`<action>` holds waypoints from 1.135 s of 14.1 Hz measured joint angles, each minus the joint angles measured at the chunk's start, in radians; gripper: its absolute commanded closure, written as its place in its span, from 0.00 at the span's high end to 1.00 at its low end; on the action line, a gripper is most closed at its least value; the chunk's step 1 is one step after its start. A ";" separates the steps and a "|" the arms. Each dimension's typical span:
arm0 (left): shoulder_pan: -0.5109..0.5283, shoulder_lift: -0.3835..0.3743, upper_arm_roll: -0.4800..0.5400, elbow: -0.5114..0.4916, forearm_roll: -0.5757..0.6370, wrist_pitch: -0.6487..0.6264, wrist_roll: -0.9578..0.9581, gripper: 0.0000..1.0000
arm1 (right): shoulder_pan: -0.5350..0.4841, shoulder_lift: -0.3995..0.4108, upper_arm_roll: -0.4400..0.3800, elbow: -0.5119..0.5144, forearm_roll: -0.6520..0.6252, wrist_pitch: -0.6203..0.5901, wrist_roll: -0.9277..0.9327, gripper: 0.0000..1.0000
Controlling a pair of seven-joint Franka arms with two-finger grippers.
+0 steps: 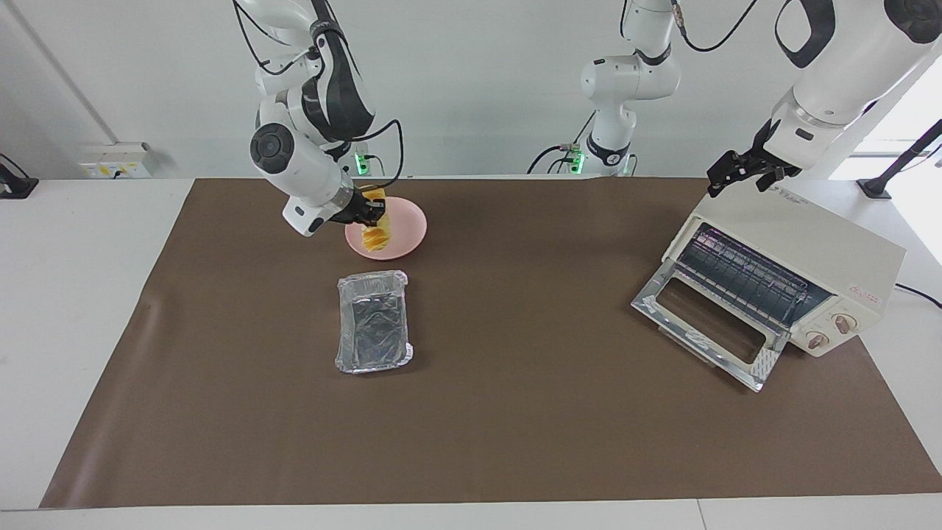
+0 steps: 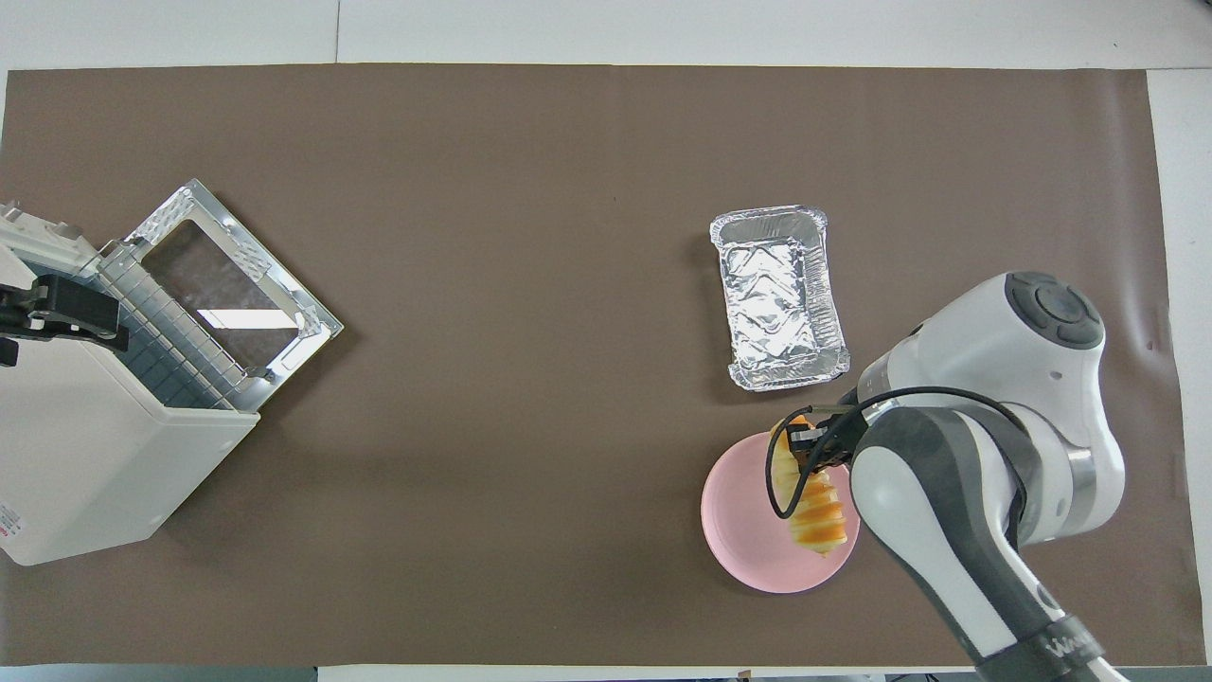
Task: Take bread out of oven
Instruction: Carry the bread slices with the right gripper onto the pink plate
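Note:
The golden ridged bread (image 1: 377, 235) (image 2: 812, 507) hangs from my right gripper (image 1: 370, 211) (image 2: 807, 449), which is shut on its upper end over the round pink plate (image 1: 411, 221) (image 2: 737, 530). The bread's lower end is close to the plate; I cannot tell whether it touches. The cream-white oven (image 1: 817, 246) (image 2: 85, 464) stands at the left arm's end of the table with its glass door (image 1: 706, 324) (image 2: 227, 289) dropped open and its rack bare. My left gripper (image 1: 742, 174) (image 2: 57, 317) is at the oven's top edge.
An empty crinkled foil tray (image 1: 372, 331) (image 2: 778, 298) lies on the brown mat, just farther from the robots than the plate. The left arm's base (image 1: 611, 147) stands at the robots' edge of the table.

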State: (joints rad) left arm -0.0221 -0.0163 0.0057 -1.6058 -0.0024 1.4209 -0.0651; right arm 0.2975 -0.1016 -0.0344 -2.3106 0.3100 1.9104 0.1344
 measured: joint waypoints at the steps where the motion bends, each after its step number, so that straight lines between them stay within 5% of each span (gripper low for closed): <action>1: 0.000 0.000 0.000 0.000 0.000 0.000 0.000 1.00 | 0.015 -0.016 0.001 -0.043 0.000 0.031 0.000 0.00; 7: 0.000 0.000 0.000 0.000 0.000 0.000 0.000 1.00 | 0.070 -0.049 0.011 -0.194 0.000 0.206 -0.001 0.04; 8: 0.000 0.000 0.000 0.000 0.000 0.000 0.000 1.00 | 0.072 -0.049 0.011 -0.206 0.000 0.225 -0.001 0.29; 10: 0.000 0.000 0.000 0.000 0.000 0.000 0.000 1.00 | 0.072 -0.049 0.011 -0.220 0.000 0.238 -0.001 1.00; 16: 0.000 0.000 0.000 0.000 0.000 0.000 0.000 1.00 | 0.056 -0.052 0.008 -0.149 0.000 0.248 -0.001 1.00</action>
State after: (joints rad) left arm -0.0221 -0.0163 0.0057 -1.6058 -0.0024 1.4209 -0.0651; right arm 0.3530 -0.1541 -0.0265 -2.4597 0.3099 2.1580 0.1338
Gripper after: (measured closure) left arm 0.000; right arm 0.269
